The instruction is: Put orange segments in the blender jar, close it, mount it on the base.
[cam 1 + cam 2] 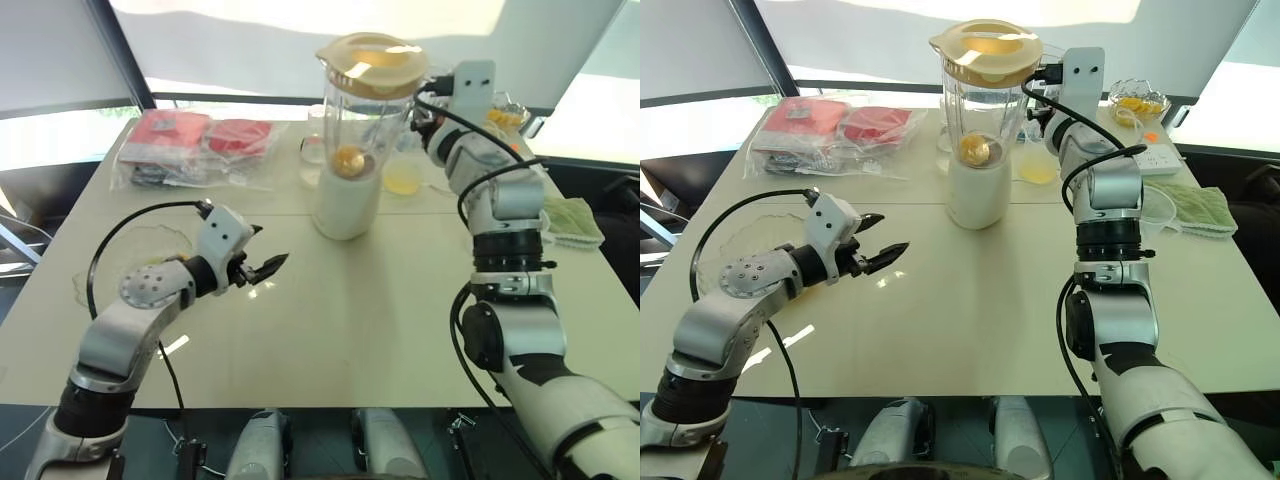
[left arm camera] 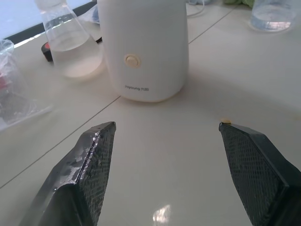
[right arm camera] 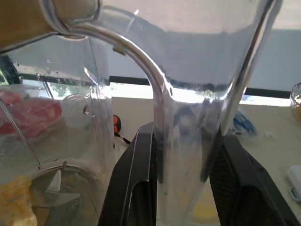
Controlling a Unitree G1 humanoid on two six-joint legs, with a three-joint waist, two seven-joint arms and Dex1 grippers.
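Left eye view gives us our left gripper (image 1: pixel 268 270) hovering with fingers apart over the counter's (image 1: pixel 380 320) left half, then the lidded blender jar (image 1: pixel 358 110) holding orange segments (image 1: pixel 348 160), seated on the base (image 1: pixel 346 205) toward the far edge, our right gripper (image 3: pixel 183 179) clamped on its handle.

A clear blender jar (image 1: pixel 358 120) with a pale yellow lid (image 1: pixel 372 62) tops the white base (image 1: pixel 346 205); orange segments (image 1: pixel 348 160) glow inside.
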